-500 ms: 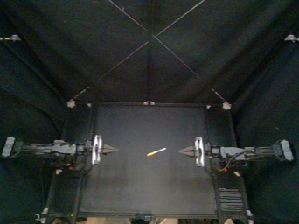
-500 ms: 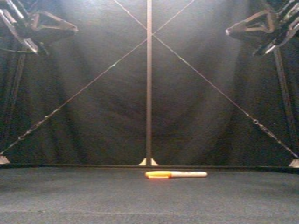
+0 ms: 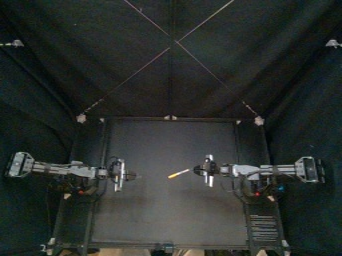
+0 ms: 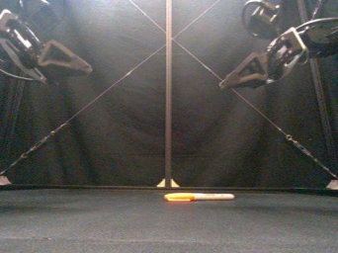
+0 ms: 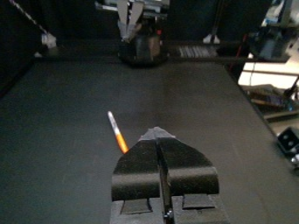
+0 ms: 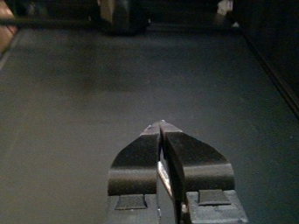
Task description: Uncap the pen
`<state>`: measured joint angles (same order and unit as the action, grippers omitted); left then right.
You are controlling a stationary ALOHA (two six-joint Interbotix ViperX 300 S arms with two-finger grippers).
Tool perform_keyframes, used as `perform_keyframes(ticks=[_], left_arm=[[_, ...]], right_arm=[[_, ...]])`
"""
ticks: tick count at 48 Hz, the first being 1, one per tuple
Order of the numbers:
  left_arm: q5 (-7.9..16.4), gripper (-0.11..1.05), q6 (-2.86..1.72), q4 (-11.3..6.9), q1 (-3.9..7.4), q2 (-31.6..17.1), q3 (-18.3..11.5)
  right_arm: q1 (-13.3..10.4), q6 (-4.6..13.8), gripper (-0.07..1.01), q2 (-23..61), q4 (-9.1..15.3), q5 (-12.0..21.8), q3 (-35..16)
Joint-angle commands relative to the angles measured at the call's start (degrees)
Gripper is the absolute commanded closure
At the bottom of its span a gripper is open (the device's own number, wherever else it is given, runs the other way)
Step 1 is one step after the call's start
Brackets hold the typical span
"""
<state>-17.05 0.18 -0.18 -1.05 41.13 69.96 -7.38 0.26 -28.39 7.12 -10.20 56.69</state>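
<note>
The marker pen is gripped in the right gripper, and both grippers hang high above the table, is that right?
Not quite. The marker pen is not in the right gripper: it lies loose on the table, as the front view shows. The right gripper and the left gripper do both hang high above the table.

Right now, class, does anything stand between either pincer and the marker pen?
No. Nothing visible does: the marker pen lies alone on the table, with the left pincer and right pincer both shut and raised above it, one on each side.
</note>
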Motion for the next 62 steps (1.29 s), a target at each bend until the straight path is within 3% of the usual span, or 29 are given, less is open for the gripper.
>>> perform_keyframes(ticks=[1,11,20,25,39,62], left_arm=[[-0.5,0.94,0.09,0.18,-0.26,-4.2,-2.0],[-0.5,0.94,0.18,0.97,-0.26,-9.1,-3.7],[-0.6,0.94,0.09,1.14,-0.18,-11.3,-4.4],[-0.6,0.92,0.09,1.05,-0.26,-11.6,-4.4],[-0.6,0.82,0.09,0.97,-0.26,-11.6,-4.2],[-0.5,0.66,0.09,0.97,-0.26,-11.6,-4.4]], right_arm=[[-0.6,0.09,0.85,5.6,3.3,3.3,-4.5],[-1.0,0.09,0.56,15.7,6.0,9.5,-9.5],[-1.8,0.09,0.30,22.0,5.4,12.4,-11.8],[-2.2,0.09,0.21,24.3,4.0,12.6,-12.6],[-3.5,-0.26,0.17,28.1,-0.4,14.4,-12.7],[-5.2,-0.18,0.17,32.5,-2.5,15.3,-13.3]])
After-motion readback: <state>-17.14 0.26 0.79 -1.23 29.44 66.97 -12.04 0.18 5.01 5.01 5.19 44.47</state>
